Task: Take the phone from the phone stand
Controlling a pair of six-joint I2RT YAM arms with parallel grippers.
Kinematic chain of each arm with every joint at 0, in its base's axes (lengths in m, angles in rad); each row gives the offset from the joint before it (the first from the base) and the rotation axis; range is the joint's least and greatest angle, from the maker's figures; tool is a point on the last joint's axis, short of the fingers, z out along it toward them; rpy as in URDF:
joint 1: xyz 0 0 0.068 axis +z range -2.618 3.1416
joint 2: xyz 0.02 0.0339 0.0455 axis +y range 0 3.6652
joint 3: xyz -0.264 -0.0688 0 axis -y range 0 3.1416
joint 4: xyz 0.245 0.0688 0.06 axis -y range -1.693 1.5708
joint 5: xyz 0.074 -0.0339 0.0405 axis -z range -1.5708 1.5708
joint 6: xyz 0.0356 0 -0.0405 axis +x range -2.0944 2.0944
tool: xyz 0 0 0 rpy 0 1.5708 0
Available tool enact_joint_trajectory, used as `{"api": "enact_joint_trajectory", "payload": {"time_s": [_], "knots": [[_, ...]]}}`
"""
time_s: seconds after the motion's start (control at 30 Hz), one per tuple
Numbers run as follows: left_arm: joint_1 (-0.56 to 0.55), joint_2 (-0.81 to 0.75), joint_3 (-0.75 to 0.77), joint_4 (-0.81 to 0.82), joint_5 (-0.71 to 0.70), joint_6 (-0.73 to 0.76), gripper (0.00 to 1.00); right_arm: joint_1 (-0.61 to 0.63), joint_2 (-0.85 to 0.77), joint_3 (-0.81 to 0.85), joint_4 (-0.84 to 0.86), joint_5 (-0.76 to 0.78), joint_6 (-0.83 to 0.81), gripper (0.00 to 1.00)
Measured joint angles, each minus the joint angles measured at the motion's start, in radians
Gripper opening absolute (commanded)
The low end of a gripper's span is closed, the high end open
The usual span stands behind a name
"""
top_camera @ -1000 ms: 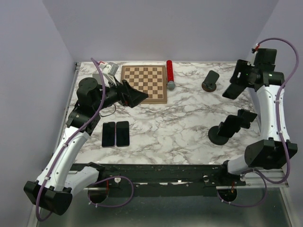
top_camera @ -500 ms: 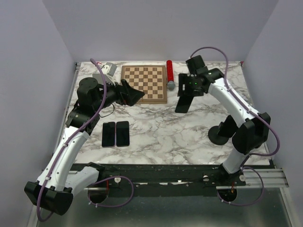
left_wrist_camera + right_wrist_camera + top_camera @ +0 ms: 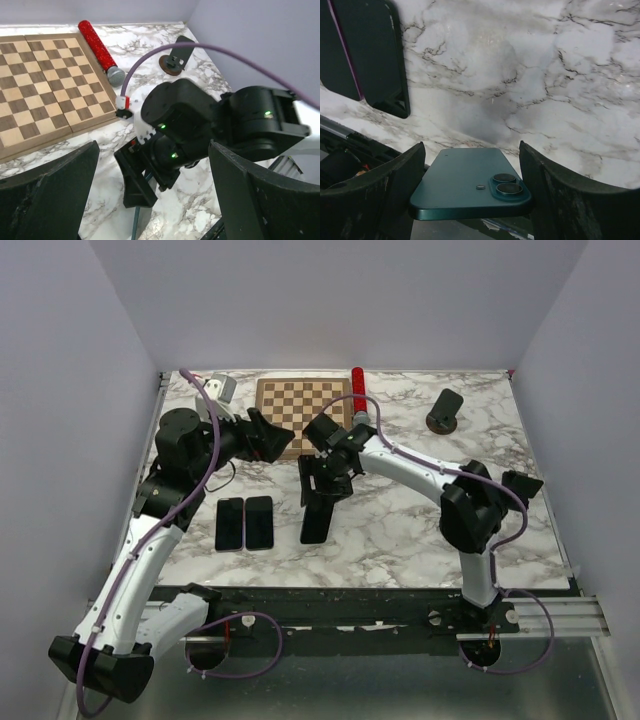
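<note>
My right gripper [image 3: 322, 483] is shut on a dark green phone [image 3: 314, 516] and holds it low over the marble table [image 3: 400, 530], just right of two dark phones [image 3: 245, 523]. In the right wrist view the phone [image 3: 465, 185] lies back up, its two lenses showing, between my fingers [image 3: 390, 190]. An empty black phone stand [image 3: 443, 410] stands at the back right. A second stand [image 3: 522, 483] is mostly hidden behind my right arm. My left gripper [image 3: 275, 440] is open and empty over the chessboard's near edge, facing the right gripper [image 3: 172, 132].
A wooden chessboard [image 3: 303, 412] lies at the back, with a red microphone [image 3: 358, 398] to its right. A small grey device [image 3: 222, 388] sits on my left wrist. The two dark phones also show in the right wrist view [image 3: 370, 55], close to the table's front edge.
My right arm has swung from the back right across to the middle of the table and down, carrying the green phone. My left gripper has shifted slightly toward the back left.
</note>
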Motion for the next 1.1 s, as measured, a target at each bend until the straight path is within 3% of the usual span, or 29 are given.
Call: {"api": "enact_joint_trajectory", "payload": {"time_s": [0.43, 0.67, 0.83, 1.0, 1.1], "knots": [[0.011, -0.044, 0.0, -0.002, -0.077, 0.023, 0.98, 0.023, 0.262, 0.092, 0.07, -0.144, 0.074, 0.04], [0.012, -0.041, 0.0, -0.001, -0.076, 0.019, 0.98, 0.024, 0.294, 0.124, 0.074, -0.145, 0.11, 0.09], [0.012, -0.039, 0.0, 0.0, -0.073, 0.017, 0.98, 0.026, 0.315, 0.15, 0.104, -0.142, 0.154, 0.26], [0.012, -0.037, 0.0, 0.0, -0.07, 0.012, 0.99, 0.043, 0.354, 0.219, 0.111, -0.117, 0.178, 0.56], [0.012, -0.034, 0.0, 0.0, -0.068, 0.01, 0.99, 0.058, 0.382, 0.27, 0.109, -0.09, 0.177, 0.59]]}}
